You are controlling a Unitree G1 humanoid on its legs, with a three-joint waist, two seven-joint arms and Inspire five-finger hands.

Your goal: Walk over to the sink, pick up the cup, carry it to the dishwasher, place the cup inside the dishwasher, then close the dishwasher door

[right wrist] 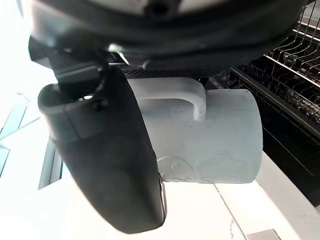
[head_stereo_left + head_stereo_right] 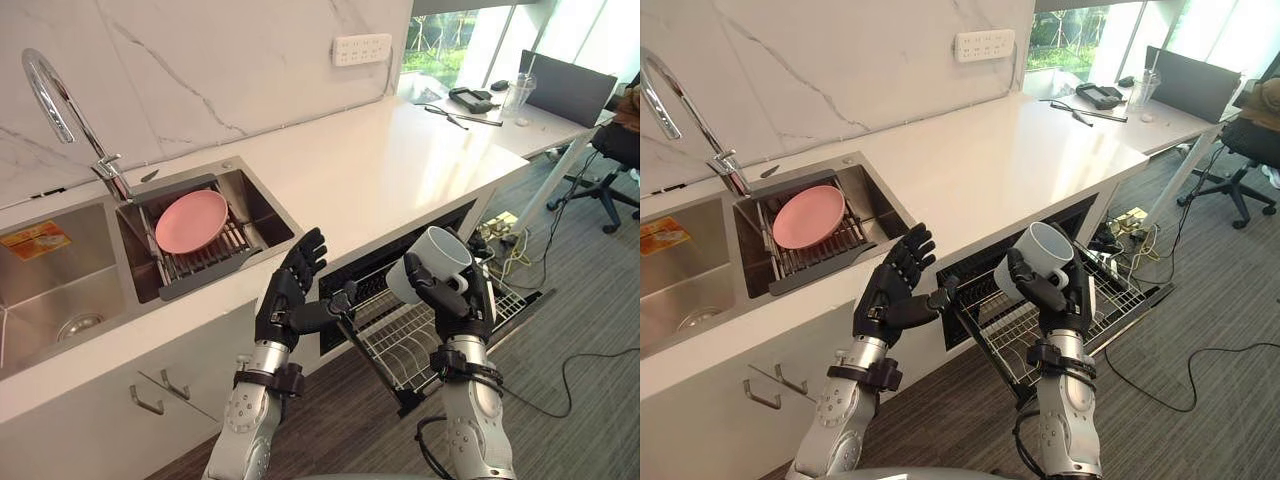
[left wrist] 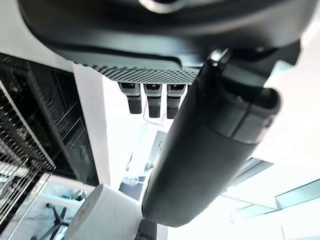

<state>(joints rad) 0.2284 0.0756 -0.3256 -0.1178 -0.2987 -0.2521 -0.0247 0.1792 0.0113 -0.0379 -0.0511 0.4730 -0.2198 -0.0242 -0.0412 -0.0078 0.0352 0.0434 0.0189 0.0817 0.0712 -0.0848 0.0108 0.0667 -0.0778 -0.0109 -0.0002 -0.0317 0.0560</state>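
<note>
A white cup with a handle is gripped in my right hand, tilted with its mouth up and away from me, above the pulled-out wire rack of the dishwasher under the counter. In the right wrist view the cup lies against the palm with the thumb curled across it. My left hand hovers open, fingers spread, at the counter's front edge beside the rack's left corner. The dishwasher front is pulled out with the rack.
A steel sink with a tall tap lies at the left; a pink plate rests on a drain rack in it. The white counter runs back right to a desk with a chair. Cables trail on the carpet.
</note>
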